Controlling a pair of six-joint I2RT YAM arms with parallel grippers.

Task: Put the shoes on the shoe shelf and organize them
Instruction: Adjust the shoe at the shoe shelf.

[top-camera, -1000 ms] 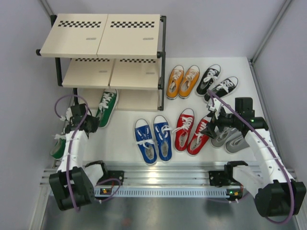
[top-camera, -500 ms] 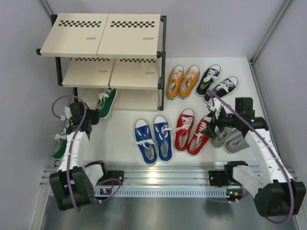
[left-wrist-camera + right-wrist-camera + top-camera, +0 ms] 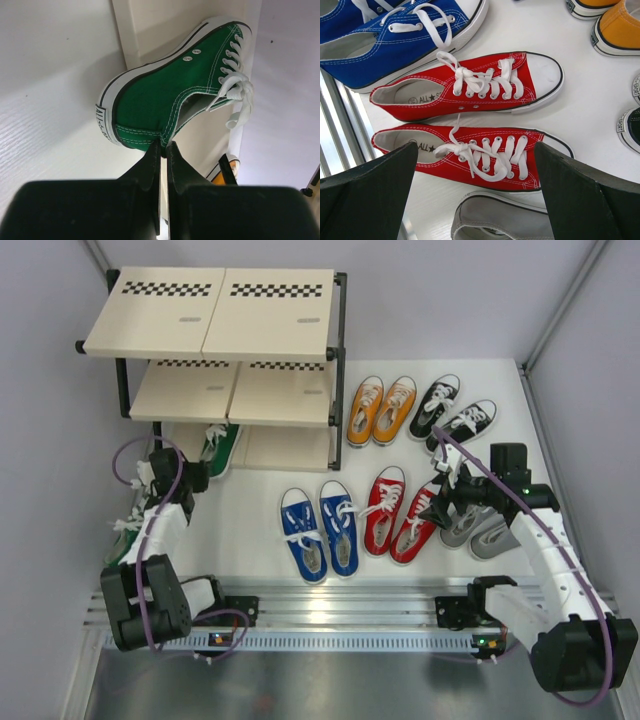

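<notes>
The left gripper (image 3: pixel 163 146) was found with its jaws clamped together on the heel collar of one green shoe (image 3: pixel 165 100), toe pointing into the shoe shelf (image 3: pixel 215 300). In the top view the toe end lay out of sight beneath the middle tier, over the bottom board (image 3: pixel 290 448), while the heel projected onto the table. Judged step: seating this shoe on the lowest tier. Recommended practice: push straight along the shoe's length, keep the sole flat, go deep enough that the heel clears the front edge, and keep to the left so room remains for its mate (image 3: pixel 116 546), which lay partly hidden beside the left arm. Release only once the sole was supported. The right gripper (image 3: pixel 477 192) hung with jaws wide apart above the red pair (image 3: pixel 470 90), gripping nothing.
</notes>
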